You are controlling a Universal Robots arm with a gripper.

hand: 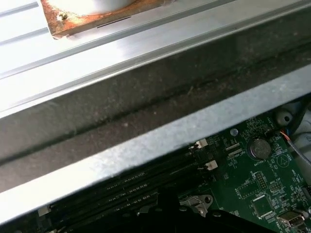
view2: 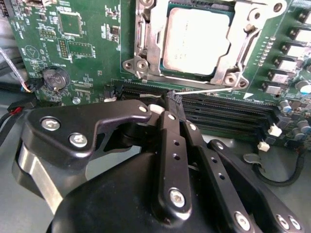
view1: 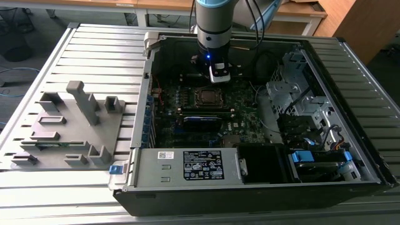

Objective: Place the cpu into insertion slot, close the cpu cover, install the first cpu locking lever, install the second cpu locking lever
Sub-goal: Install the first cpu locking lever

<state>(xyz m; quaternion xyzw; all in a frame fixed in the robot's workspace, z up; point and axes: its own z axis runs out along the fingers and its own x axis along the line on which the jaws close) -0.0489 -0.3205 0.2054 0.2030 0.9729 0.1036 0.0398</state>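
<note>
Arm reaches down into the open computer case (view1: 262,199). The gripper (view1: 218,76) hangs just beyond the insertion slot (view1: 208,96) in the exterior view.

Second wrist view: the gripper (view2: 173,99) has its two fingers pressed together at the tips, and nothing visible sits between them. The joined tips sit over the memory slots (view2: 218,109), at the near end of a thin wire locking lever (view2: 209,91). It cannot be told whether they touch or pinch the wire.

The cpu (view2: 197,41) lies flat in the slot, grey top up and square to the rim. The cpu cover (view2: 151,58) appears folded down around it, with the chip showing through the cut-out. Judgement: placement and cover closing look done.

The lever runs along the socket edge that faces the memory slots. It looks to lie outside its catch, so it is probably not latched.

Reasoning on pose: joined fingers make a single narrow point, which suits pushing a thin wire sideways and down better than gripping it. Coming in from the memory-slot side keeps the fingers off the chip and cover.

First wrist view: case wall, circuit board (hand: 252,184) and coin battery (hand: 257,147).
</note>
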